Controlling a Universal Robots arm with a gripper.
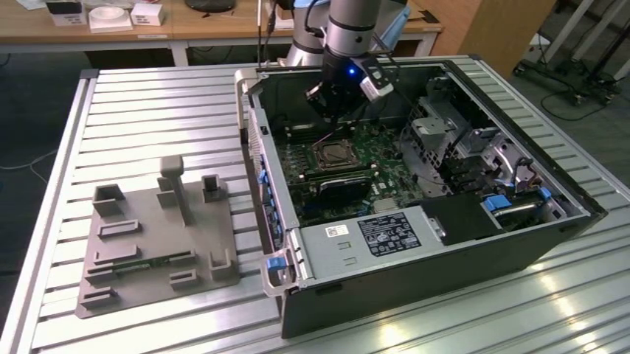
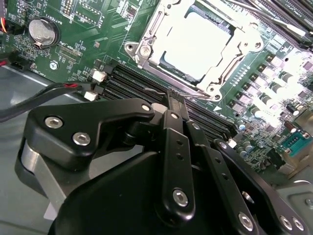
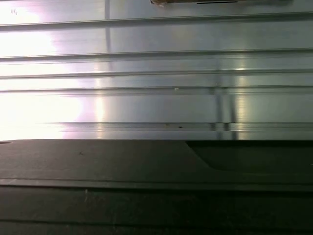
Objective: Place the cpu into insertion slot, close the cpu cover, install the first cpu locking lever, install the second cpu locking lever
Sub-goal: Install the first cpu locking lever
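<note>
1. Computer case (image 1: 414,287), black tower laid on its side with the side panel off, standing on the slatted metal desk (image 1: 147,110). In the first wrist view a dark panel (image 3: 146,186) sits in front, with the desk slats (image 3: 156,63) beyond it.
2. Grey fixture plate (image 1: 147,280), with raised holders, on the desk to the exterior view's left of the case and just apart from it.
3. Power supply (image 1: 389,232), silver box with a label, inside the near end of the case.
4. Memory slots (image 2: 142,83), long, black and narrow, on the green motherboard (image 2: 98,19), between the end effector and the socket.
5. End effector (image 2: 176,98), black linkage type. Its fingers are drawn close together with nothing seen between them. It hangs inside the case just above the board, near the socket edge.
6. Insertion slot (image 1: 335,153), mid-board, beyond the memory slots in the second wrist view.
7. Cpu (image 2: 195,41), silvery top, seated in the slot.
8. Cpu cover (image 2: 242,46), silvery frame lying flat around the chip.
9. Coin cell battery (image 2: 43,30), on the board, well apart from the socket.
10. Robot arm (image 1: 350,29), reaching down into the case.
11. Wooden desk (image 1: 197,28), farthest back, carrying white boxes (image 1: 108,16).
</note>
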